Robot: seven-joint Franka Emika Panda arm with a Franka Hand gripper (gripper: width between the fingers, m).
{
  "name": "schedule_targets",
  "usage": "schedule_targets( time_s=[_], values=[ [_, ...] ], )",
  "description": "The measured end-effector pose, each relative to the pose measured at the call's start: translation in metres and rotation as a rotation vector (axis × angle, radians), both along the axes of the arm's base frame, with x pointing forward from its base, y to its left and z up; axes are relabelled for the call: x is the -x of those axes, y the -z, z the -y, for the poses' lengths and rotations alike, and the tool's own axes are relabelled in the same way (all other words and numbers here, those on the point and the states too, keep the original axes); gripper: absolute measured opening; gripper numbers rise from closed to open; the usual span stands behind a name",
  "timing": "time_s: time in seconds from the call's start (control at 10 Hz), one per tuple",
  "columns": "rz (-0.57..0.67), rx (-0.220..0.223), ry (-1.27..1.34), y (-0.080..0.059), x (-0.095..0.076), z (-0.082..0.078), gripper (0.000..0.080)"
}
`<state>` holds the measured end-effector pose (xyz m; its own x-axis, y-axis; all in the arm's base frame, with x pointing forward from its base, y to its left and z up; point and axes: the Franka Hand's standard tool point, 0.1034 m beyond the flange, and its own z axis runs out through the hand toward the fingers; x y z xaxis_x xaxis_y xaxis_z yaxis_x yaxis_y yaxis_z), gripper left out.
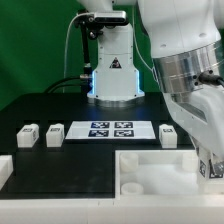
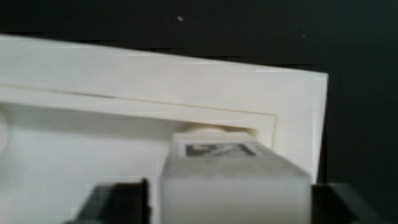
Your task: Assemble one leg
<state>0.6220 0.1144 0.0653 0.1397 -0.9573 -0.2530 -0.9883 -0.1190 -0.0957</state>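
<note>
Arm [image 1: 190, 80]: fills the frame's right side.
Marker board [image 1: 111, 130]: centre.
Small white legs [image 1: 41, 133]: left and right of it.
White tray [image 1: 165, 172]: lower right.

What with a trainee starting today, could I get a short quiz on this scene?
1. True or false: the gripper holds a leg over the tray.
2. The marker board lies: A) in the tray; B) on the table, beyond the tray; C) in the gripper.
3. Fill in: the table is coloured ___.
Key: 1 true; 2 B; 3 black.
</note>
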Motion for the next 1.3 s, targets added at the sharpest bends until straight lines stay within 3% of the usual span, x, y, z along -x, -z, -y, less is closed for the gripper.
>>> schedule_targets(
  time_s=[0.1,0.2,0.3,0.6,0.8,1.0,1.2,1.3],
  values=[
    [0.033,0.021,-0.170,0.002,0.002,-0.001,0.0506],
    [0.059,0.038,-0.378,0.002,0.005,-0.005,0.0618],
    [0.063,0.064,-0.579,-0.002,0.008,-0.012,0.0643],
    [0.143,0.076,-0.898,-0.001,0.007,-0.010,0.0648],
    [0.223,0.121,-1.267,-0.002,0.004,-0.006,0.0649],
    [0.289,0.130,-1.514,0.001,0.000,0.009,0.0649],
    [0.268,0.129,-1.423,0.001,0.001,0.007,0.0411],
    [0.264,0.128,-1.403,0.001,0.001,0.007,0.0411]
  ],
)
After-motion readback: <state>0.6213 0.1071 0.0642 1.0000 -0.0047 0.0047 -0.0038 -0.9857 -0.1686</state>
